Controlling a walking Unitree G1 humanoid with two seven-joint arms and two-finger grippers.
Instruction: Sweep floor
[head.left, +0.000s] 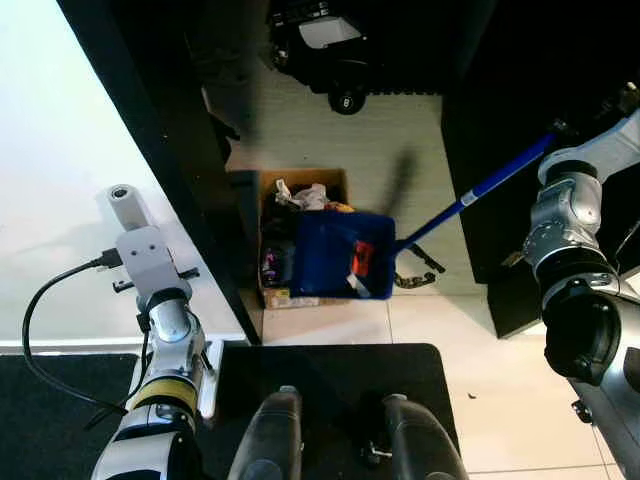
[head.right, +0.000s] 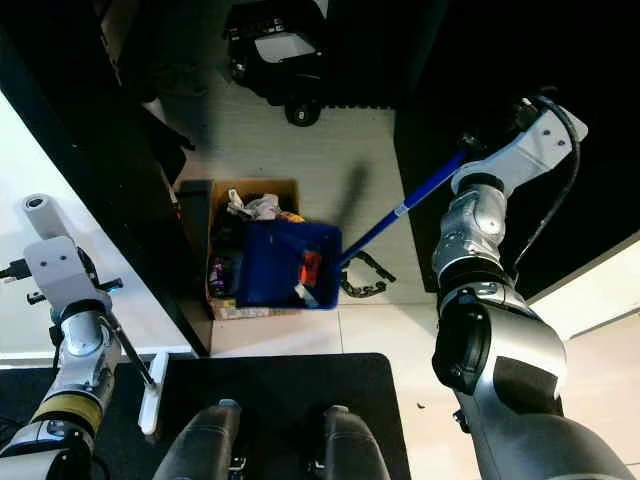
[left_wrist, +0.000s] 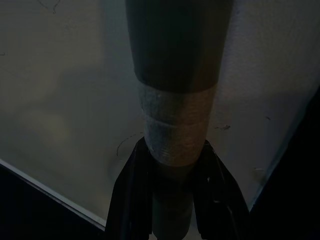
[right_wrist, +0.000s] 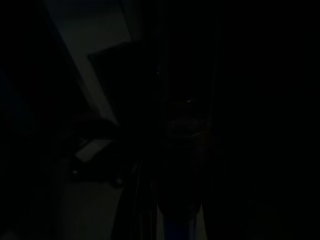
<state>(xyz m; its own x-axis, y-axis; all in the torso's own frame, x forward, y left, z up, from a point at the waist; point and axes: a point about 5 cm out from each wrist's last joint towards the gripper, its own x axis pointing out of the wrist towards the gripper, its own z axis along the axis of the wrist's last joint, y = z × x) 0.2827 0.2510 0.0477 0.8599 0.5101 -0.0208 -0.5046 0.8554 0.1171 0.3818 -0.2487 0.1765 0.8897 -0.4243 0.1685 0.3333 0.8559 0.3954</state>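
Pale floor strip runs fwd between a black panel edge (head.left: 190, 200) on the left and dark furniture on the right; a wheeled black unit (head.left: 325, 45) closes the far end, so open room is narrow; black mat (head.left: 330, 395) lies near the robot's feet, pale glossy tiles to its right. Blue plastic dustpan (head.left: 342, 255), boxy w/ a red scrap inside, sits tipped over an open cardboard box (head.left: 270, 240) full of crumpled rubbish; its long blue handle (head.left: 480, 190) slants up to the right arm (head.right: 475, 225), raised w/ elbow bent; right gripper's fingers can't be told, wrist view nearly black. Left arm (head.left: 160, 300) bent low by the panel; left gripper (left_wrist: 175, 195) pinches a grey round pole (left_wrist: 175, 100) w/ a rough taped band, black fingers (left_wrist: 131, 195) pressed either side; thin rod (head.right: 135, 360) meets a flat white head (head.right: 152, 395) at the mat's edge.
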